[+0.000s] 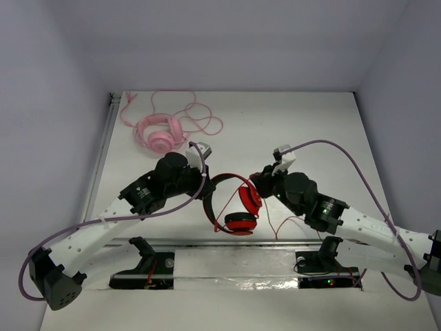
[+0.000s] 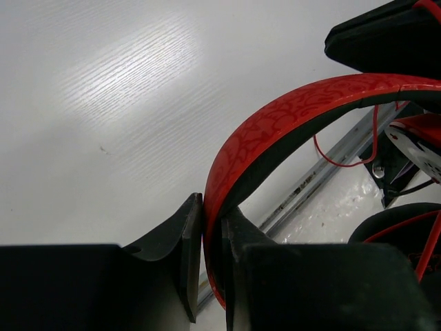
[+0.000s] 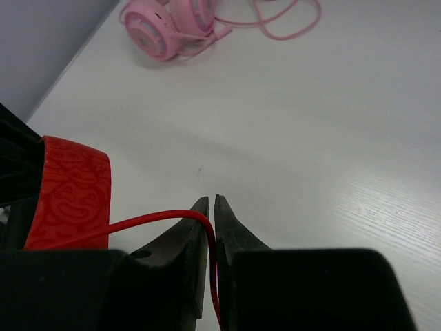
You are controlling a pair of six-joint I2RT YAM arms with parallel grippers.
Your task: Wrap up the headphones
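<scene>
Two arms point(image 1: 103, 231) angled inward, left tool point(image 2: 212, 207) clamping headphones point(image 1: 241, 222) by headband point(image 2: 289, 117), right tool point(image 3: 211, 201) seemingly pinching cable point(image 3: 151, 219)

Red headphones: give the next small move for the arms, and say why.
Probably the right end effector should carry the cable around the headband to lay a loop. It is shut on the thin red cable, while the left end effector clamps the headband, steadying the headphones for winding.
</scene>
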